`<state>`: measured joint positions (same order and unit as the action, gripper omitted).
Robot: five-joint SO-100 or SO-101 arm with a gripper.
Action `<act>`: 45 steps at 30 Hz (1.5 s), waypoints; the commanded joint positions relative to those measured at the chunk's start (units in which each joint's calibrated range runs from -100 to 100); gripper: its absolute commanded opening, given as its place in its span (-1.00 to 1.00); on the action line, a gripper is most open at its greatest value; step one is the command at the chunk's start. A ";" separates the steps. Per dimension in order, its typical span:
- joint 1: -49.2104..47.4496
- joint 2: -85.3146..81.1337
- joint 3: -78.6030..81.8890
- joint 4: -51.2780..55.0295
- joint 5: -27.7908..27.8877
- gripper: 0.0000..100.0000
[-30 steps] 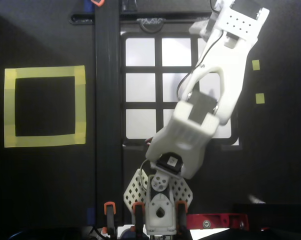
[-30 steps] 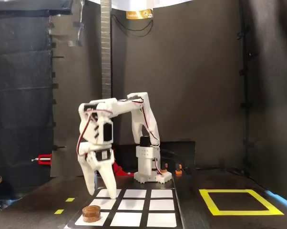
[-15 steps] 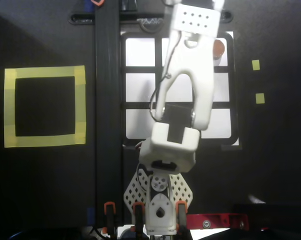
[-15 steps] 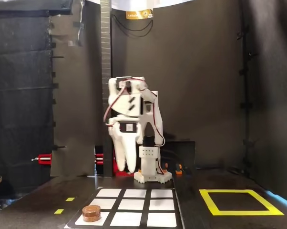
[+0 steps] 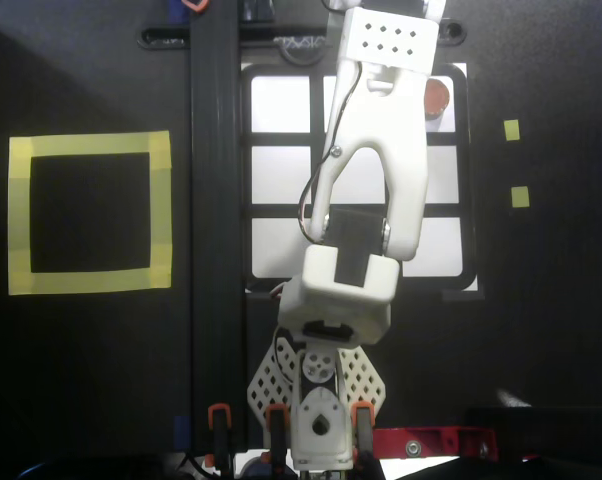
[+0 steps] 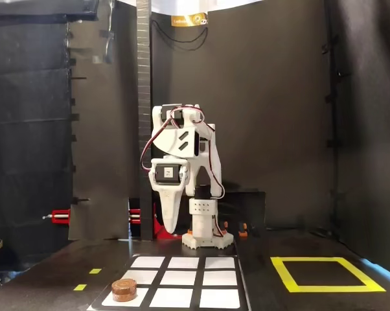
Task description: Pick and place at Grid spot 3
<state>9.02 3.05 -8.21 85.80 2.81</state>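
My end effector [image 6: 170,223] hangs point-down in front of my folded arm in the fixed view, a single white taper held above the far side of the grid. From that angle the fingers overlap into one shape, and in the overhead view my own wrist covers them, so I cannot tell whether the jaws stand wide or narrow. Nothing shows between them.

The brown disc [image 6: 124,289] lies flat on the counter [image 6: 273,295], well apart from my end effector. It sits in Grid spot 3 [image 6: 140,298], the near-left cell in the fixed view. In the overhead view this same cell [image 5: 457,75] is the upper-right corner one, and the disc [image 5: 436,97] shows there with its left part hidden behind my arm [image 5: 381,170], which stretches up across the middle and right columns.

The black grid frame [image 5: 281,140] holds nine glowing white cells in three rows of three. The other visible cells carry nothing.

Farther out, the yellow tape square [image 5: 89,145] lies on the dark counter at the left of the overhead view and at the right of the fixed view [image 6: 308,260]. Two small yellow marks [image 5: 511,130] lie beyond the grid on the opposite side.
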 commanded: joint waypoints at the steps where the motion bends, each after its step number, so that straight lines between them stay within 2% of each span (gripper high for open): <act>1: -0.02 -3.48 -1.05 -0.58 -0.05 -0.99; 3: -0.35 -8.02 3.54 -4.65 -0.15 -0.99; 14: -4.71 -53.43 60.64 -38.85 -1.07 -0.99; 17: -5.71 -67.68 75.86 -44.50 -1.07 -0.99; 22: -7.31 -91.37 94.92 -44.58 -1.03 -0.99; 28: -8.48 -101.50 105.28 -44.75 -1.03 -0.99; 31: -8.73 -102.70 108.12 -45.41 -0.83 -1.00; 36: -8.98 -102.70 108.12 -40.68 -0.78 -0.99; 45: -8.73 -102.70 108.12 -40.68 -0.93 -0.99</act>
<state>0.08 -99.48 99.64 44.85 1.93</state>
